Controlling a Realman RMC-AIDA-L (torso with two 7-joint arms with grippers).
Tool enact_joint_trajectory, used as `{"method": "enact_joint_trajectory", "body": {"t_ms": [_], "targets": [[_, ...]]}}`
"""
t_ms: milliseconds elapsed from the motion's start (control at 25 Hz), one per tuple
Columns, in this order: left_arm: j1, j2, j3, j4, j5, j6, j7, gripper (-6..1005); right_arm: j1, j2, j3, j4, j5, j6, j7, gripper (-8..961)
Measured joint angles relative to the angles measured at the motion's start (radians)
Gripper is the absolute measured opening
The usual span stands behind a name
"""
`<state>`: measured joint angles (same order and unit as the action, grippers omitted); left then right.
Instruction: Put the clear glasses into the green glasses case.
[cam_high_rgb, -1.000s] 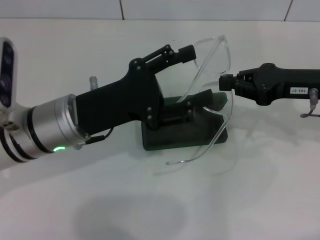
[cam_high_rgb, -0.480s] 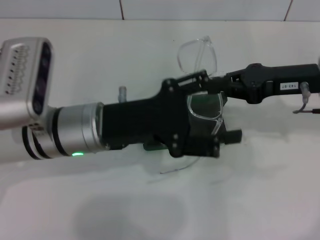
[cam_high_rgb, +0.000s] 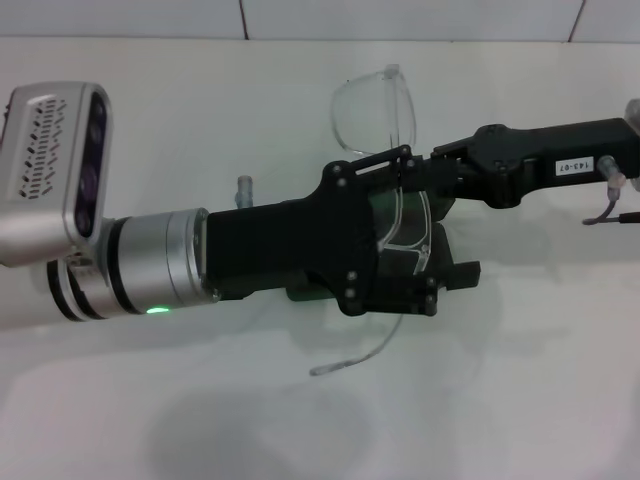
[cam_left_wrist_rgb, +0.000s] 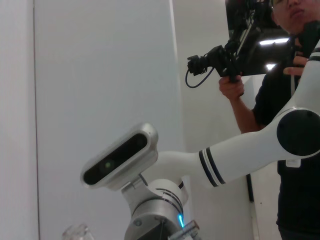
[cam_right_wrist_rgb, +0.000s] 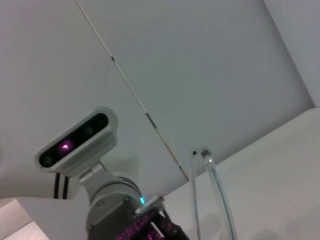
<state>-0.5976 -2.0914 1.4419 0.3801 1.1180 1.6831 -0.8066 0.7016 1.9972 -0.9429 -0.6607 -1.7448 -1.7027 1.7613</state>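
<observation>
White tabletop (cam_high_rgb: 200, 420), backed by a white tiled wall (cam_high_rgb: 400, 18); one person with a handheld camera (cam_left_wrist_rgb: 280, 65) stands in the room, seen from the left wrist view.

Left arm: reaches in from the left across the middle of the table. Left gripper (cam_high_rgb: 440, 225) lies directly over the green glasses case; its two black fingers stand spread, one above and one below the lens, touching nothing that can be made out.

Right arm: comes in from the right. Right gripper (cam_high_rgb: 420, 175) clamps the clear glasses at mid-frame.

Green glasses case (cam_high_rgb: 300, 293): on the table, partly hidden under the left gripper; its right part shows between the fingers.

Clear glasses (cam_high_rgb: 375, 105): raised above the case, tilted, one lens end toward the wall, one thin arm trailing down toward the table in front of the case.
</observation>
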Motion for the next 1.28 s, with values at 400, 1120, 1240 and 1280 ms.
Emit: {"method": "enact_joint_trajectory", "body": {"t_ms": [400, 1120, 1240, 1280], "targets": [[0.006, 0.001, -0.003, 0.0, -0.006, -0.003, -0.003, 857, -0.008, -0.001, 0.009, 0.002, 0.005, 0.0, 0.003, 50], [0.199, 0.085, -0.159, 0.021, -0.104, 0.138, -0.003, 856, -0.088, 0.003, 0.229, -0.005, 0.132, -0.009, -0.082, 51], [0.207, 0.09, -0.16, 0.019, -0.063, 0.101, -0.005, 856, -0.089, 0.002, 0.23, 0.0, 0.187, -0.017, -0.101, 51], [0.205, 0.089, -0.16, 0.019, -0.046, 0.091, -0.007, 856, -0.089, 0.005, 0.229, 0.001, 0.21, -0.017, -0.114, 51]]}}
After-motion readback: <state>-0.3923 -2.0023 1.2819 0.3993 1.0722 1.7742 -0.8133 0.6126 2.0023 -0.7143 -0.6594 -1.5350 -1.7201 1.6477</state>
